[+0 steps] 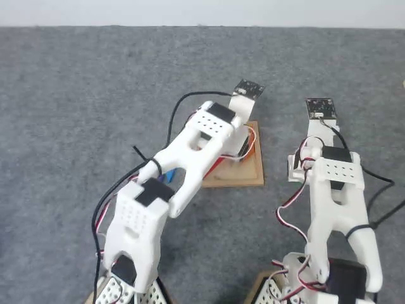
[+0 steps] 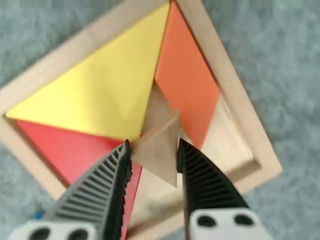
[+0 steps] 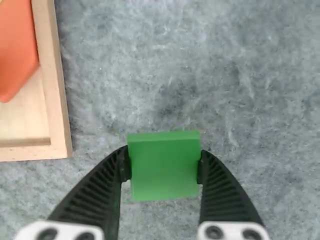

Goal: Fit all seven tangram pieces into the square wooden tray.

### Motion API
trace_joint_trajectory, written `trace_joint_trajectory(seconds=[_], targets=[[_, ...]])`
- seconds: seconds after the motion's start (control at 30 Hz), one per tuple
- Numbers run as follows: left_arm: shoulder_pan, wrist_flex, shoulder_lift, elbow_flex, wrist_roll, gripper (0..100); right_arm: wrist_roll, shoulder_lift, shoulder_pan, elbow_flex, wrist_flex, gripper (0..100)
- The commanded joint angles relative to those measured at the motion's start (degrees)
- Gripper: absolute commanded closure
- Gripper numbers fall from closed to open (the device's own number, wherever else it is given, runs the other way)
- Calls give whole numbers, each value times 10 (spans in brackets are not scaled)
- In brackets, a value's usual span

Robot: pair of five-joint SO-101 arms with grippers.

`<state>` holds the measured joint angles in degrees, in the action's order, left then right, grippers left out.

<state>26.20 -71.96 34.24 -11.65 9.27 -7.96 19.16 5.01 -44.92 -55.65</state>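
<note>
Left wrist view showed the left gripper (image 2: 152,150) closed partway on a pale triangle (image 2: 160,152), one finger on each side of it, hanging right above the tray (image 2: 250,135). Under the gripper, a yellow triangle (image 2: 100,85), an orange piece (image 2: 187,80) and a red piece (image 2: 70,147) lay flat in the tray. The bare floor began directly below the held piece and ran toward the corner beside the orange piece. In my judgement the coming move depended on this: the gap was straight down from the gripper, and the triangle's edge had to line up with the neighbours' edges. I could not tell if it did.

Right wrist view showed the right gripper (image 3: 162,157) closed on a green square (image 3: 162,167) over the grey counter (image 3: 225,75), with the tray's rim just beside the gripper, not under it. The left gripper was therefore nearer to the free place.

High view gave both arms together: the left arm (image 1: 190,152) bent over the tray and covered most of it, while the right arm (image 1: 335,183) stood beside it.
</note>
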Motion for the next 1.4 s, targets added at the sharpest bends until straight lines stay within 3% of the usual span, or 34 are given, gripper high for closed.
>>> trace_joint_trajectory(seconds=[0.0,0.2,0.83,1.03,1.37], targets=[[4,-26,11,-70,7,891,8,27,4,4,7,924],[4,-47,21,-98,7,810,8,27,3,4,7,924],[-46,-50,-35,-94,3,810,7,25,-22,4,6,924],[-41,3,-35,-31,2,811,7,25,-22,4,6,924],[-46,4,-50,-37,-14,812,4,27,-22,4,-2,924]])
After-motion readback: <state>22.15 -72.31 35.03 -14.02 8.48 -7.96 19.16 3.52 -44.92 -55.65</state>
